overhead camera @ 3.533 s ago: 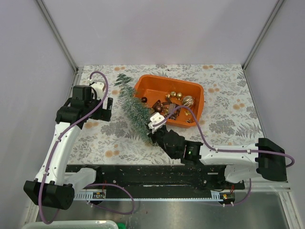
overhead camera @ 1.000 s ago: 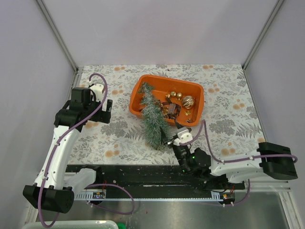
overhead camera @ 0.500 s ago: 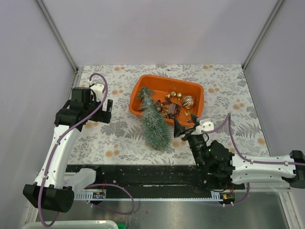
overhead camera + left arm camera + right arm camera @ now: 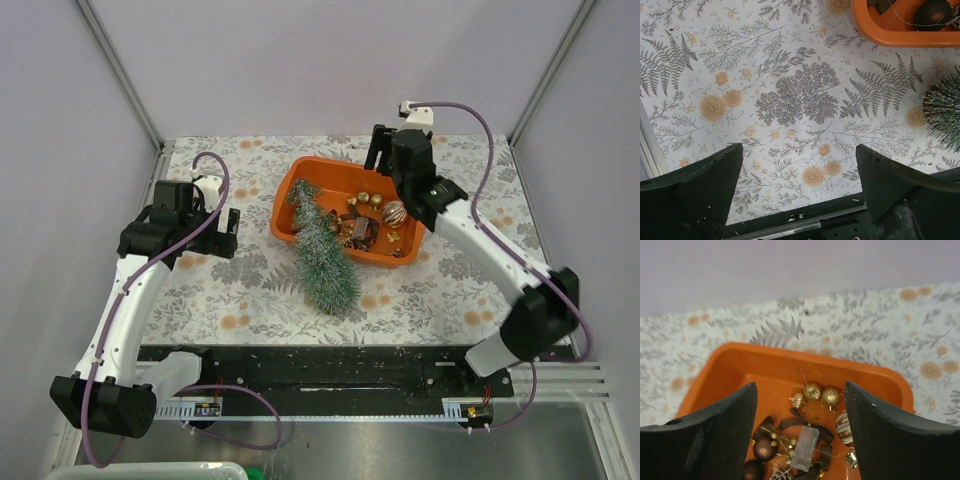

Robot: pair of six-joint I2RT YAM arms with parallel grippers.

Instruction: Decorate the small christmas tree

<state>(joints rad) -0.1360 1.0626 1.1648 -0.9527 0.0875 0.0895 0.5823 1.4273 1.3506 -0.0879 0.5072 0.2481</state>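
the tree (image 4: 325, 255) is lying mid-frame, tip over the left rim of the tray (image 4: 283, 210), base toward lower right, between the spread left tool (image 4: 226, 232) and the spread, empty right tool (image 4: 378, 155) hovering upper right.

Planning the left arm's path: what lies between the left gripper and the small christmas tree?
Only bare floral table cover, seen in the left wrist view between the left gripper and the small christmas tree at its right edge.
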